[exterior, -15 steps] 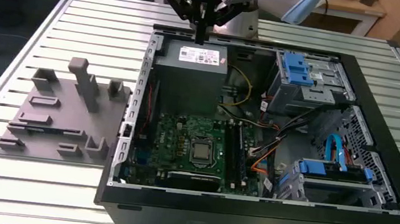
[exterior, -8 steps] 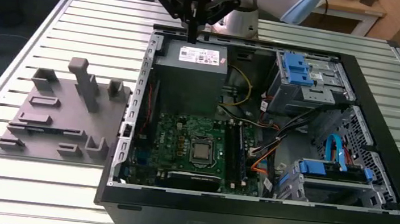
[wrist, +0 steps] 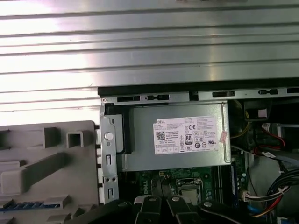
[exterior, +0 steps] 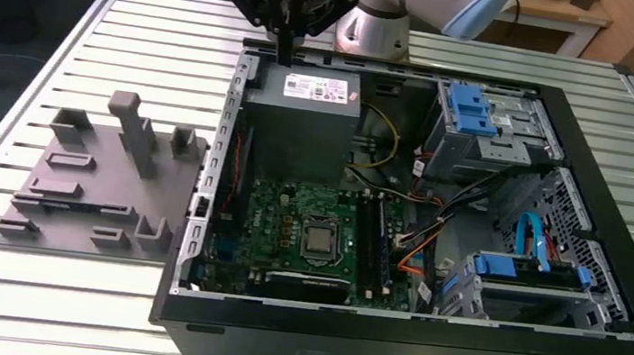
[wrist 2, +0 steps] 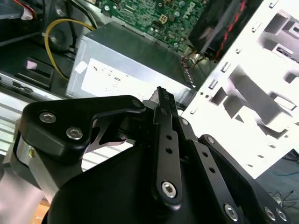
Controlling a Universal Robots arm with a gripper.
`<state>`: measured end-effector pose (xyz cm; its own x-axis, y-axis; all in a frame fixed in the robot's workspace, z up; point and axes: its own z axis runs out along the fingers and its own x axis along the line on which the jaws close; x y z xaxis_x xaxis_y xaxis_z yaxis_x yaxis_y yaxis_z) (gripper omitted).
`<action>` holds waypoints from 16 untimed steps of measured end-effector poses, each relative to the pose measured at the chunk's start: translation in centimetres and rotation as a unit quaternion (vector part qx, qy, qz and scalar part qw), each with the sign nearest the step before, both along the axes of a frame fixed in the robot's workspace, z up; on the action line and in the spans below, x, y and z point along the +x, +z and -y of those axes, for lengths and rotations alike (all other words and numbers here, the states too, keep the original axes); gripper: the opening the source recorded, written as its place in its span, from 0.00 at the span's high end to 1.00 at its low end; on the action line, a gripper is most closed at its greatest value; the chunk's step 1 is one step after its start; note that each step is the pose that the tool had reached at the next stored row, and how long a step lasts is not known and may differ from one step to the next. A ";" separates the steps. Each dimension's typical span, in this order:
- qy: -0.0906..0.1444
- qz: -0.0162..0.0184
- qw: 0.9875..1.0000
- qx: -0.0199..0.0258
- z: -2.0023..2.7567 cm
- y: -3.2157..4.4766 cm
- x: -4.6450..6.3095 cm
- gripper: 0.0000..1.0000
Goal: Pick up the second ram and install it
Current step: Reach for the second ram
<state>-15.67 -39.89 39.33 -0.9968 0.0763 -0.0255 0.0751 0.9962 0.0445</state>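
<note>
The gripper [wrist 2: 161, 95], fingers [wrist 2: 167, 140] pressed together, hangs over the power supply [wrist 2: 126, 56] (second ram's whereabouts: cannot tell).

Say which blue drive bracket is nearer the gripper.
The blue bracket near the power supply, higher in the exterior view; the other blue bracket lies farther from the gripper.

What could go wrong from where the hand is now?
The hand hangs close above the rim of the computer case and the power supply; dropping or swinging sideways could clip them.
The upright posts of the grey block stand right beside the case and could be struck in passing.
Loose cables lie beside the green board and might snag.
</note>
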 end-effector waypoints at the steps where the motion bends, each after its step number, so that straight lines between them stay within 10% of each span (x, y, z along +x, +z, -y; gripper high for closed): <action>1: 0.000 0.000 1.000 0.000 0.00 0.00 -0.3 0.93; 16: 0.000 0.001 1.000 0.000 0.00 0.00 -3.7 0.93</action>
